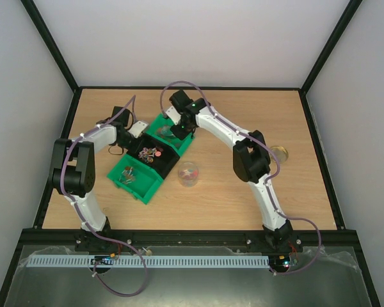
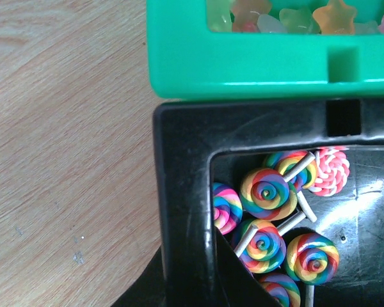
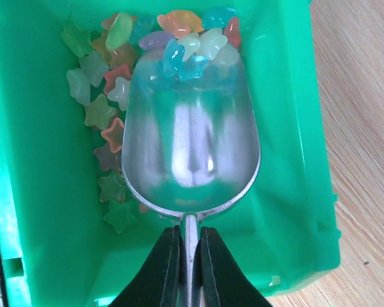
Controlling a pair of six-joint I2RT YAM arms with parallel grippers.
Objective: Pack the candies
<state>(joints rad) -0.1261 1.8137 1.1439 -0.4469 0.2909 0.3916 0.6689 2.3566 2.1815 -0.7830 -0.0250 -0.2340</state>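
Note:
Translucent star-shaped candies (image 3: 109, 109) lie in the back green bin (image 3: 288, 160). My right gripper (image 3: 190, 233) is shut on the handle of the silver metal scoop (image 3: 192, 147). The scoop's bowl lies inside that bin, and a few stars rest at its front lip (image 3: 192, 51). Rainbow swirl lollipop candies (image 2: 267, 194) fill the black bin (image 2: 185, 160) beside it. My left gripper (image 2: 189, 268) is shut on the black bin's near wall, one finger outside and one inside. From above, both grippers (image 1: 136, 131) (image 1: 179, 131) sit at the bins.
A second green bin (image 1: 147, 192) holding small mixed pieces stands in front of the black one. A small clear round jar (image 1: 188, 173) stands just right of the bins. Another clear round piece (image 1: 280, 153) lies at the right, beyond the right arm's elbow.

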